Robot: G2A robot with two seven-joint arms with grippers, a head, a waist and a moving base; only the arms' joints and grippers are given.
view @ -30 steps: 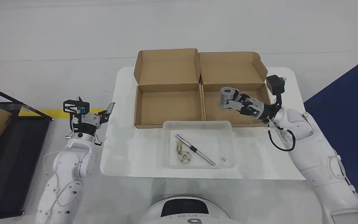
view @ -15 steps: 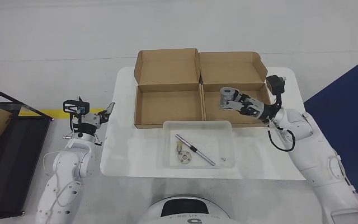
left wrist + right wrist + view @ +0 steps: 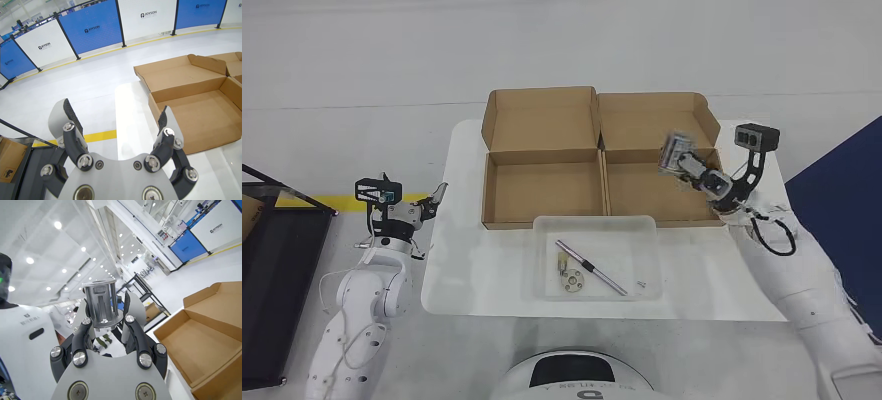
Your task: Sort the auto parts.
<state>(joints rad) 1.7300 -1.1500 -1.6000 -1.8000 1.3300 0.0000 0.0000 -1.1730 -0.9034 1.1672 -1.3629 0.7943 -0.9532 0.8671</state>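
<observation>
Top view: the right tool [image 3: 682, 158] is clamped on a grey metal cylinder [image 3: 675, 150] and holds it in the air above the right cardboard box [image 3: 642, 195], which stands on the white desk [image 3: 472, 260] just behind the right half of the clear tray [image 3: 632, 240], on the side away from the robot. The left cardboard box [image 3: 542, 190] stands behind the tray's left half, touching its neighbour, and both have their lids folded back. Inside the tray lie a thin metal rod [image 3: 590, 267] set on a slant, a round disc [image 3: 571, 283] near its left half and some tiny pieces [image 3: 642, 285] at the tray's right. The left tool [image 3: 432, 198] hangs well to the left of the tray, off the desk's edge, with nothing in it.

In the right wrist view the right tool [image 3: 106, 305] grips the slotted cylinder [image 3: 101, 302] by its flanged end. In the left wrist view the fingers [image 3: 72, 115] of the left tool [image 3: 115, 107] stand wide apart, with the left cardboard box [image 3: 198, 113] off to the right.
</observation>
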